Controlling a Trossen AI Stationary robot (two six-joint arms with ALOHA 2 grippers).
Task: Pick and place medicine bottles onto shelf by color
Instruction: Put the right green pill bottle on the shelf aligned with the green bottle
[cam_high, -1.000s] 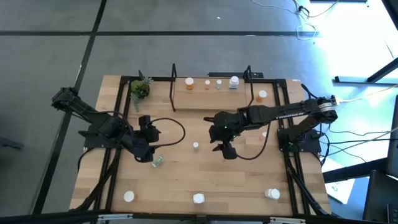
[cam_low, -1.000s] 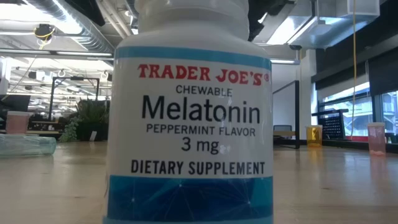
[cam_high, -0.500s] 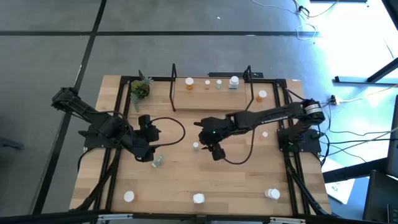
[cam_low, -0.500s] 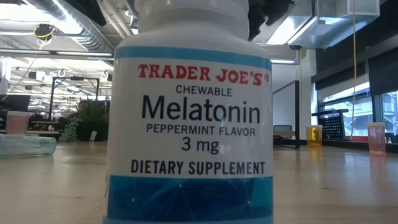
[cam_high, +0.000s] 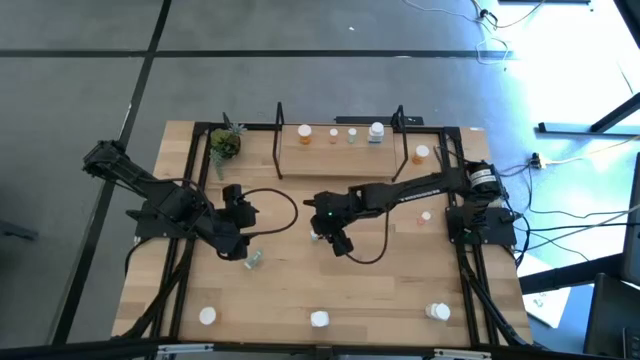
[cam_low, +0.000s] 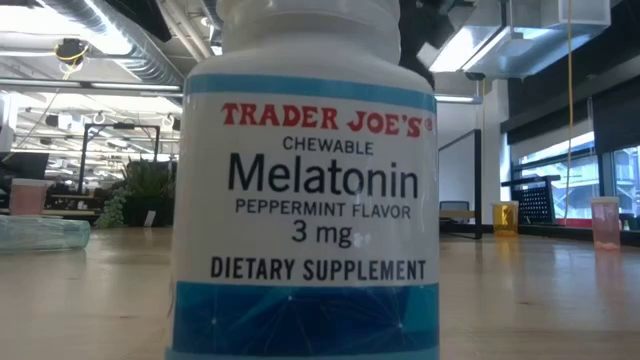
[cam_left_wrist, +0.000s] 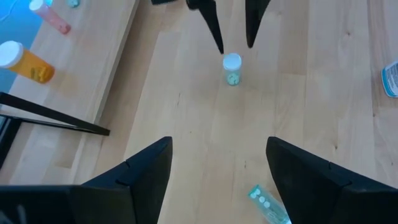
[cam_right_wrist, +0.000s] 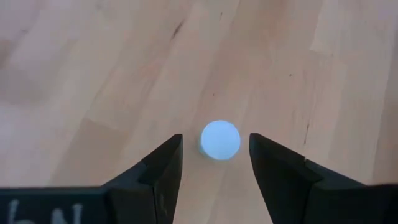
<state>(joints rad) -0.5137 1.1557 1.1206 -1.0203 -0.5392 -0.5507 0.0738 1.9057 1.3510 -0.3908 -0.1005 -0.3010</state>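
Four bottles already stand on the shelf (cam_high: 340, 150); several more wait scattered around it on the bench (cam_high: 290, 290). My right claw (cam_high: 322, 235) hangs open over a small pale green bottle (cam_high: 315, 234) near the bench's middle, in front of the shelf, one finger on each side, not yet touching. Its cap is round and white. My left claw (cam_high: 243, 252) waits open farther left, beside a toppled clear bottle (cam_high: 253, 260).

Plant and cables by the table

A potted plant (cam_high: 226, 143) stood at the table's (cam_high: 290, 290) far left corner; cables (cam_high: 565, 240) trailed over grey floor (cam_high: 300, 50) on the right.
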